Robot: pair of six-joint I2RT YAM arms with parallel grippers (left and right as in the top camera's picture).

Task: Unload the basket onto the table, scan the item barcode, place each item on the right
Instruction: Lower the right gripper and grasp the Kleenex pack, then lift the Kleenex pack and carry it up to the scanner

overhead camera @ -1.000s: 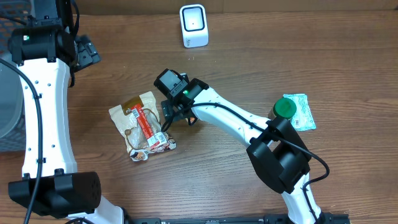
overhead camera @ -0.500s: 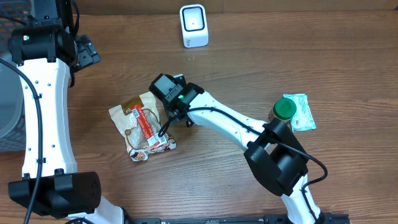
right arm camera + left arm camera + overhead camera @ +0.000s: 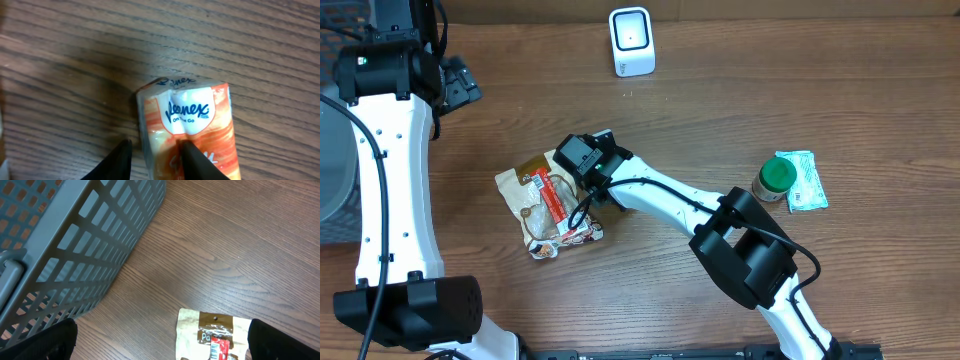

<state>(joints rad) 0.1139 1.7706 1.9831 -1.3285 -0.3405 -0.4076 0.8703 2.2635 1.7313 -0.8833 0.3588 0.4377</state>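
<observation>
Right hand: partly closed. One finger sits just off the side edge of the tissue pack and the other lies over its printed face. The wrap puckers between them, so I read this as a pinch on one side strip, not a full-width grip. The pack is on the worktop under that hand, right beside the snack pouch, and overhead the hand hides it. Its long axis runs along the fingers, with the jaws across the short side. No barcode shows on the upper face, so it's likely underneath or on an end. The scanner stands toward the far edge, well apart from the hand and a bit to its right, window facing back this way. The next move would be lift, carry out to it and turn the pack to face the window. Risk: a thin pinch could let it swing or slip. Left hand is wide open, holding nothing, over by the basket and farther from the scanner, so it's the right arm's job.
</observation>
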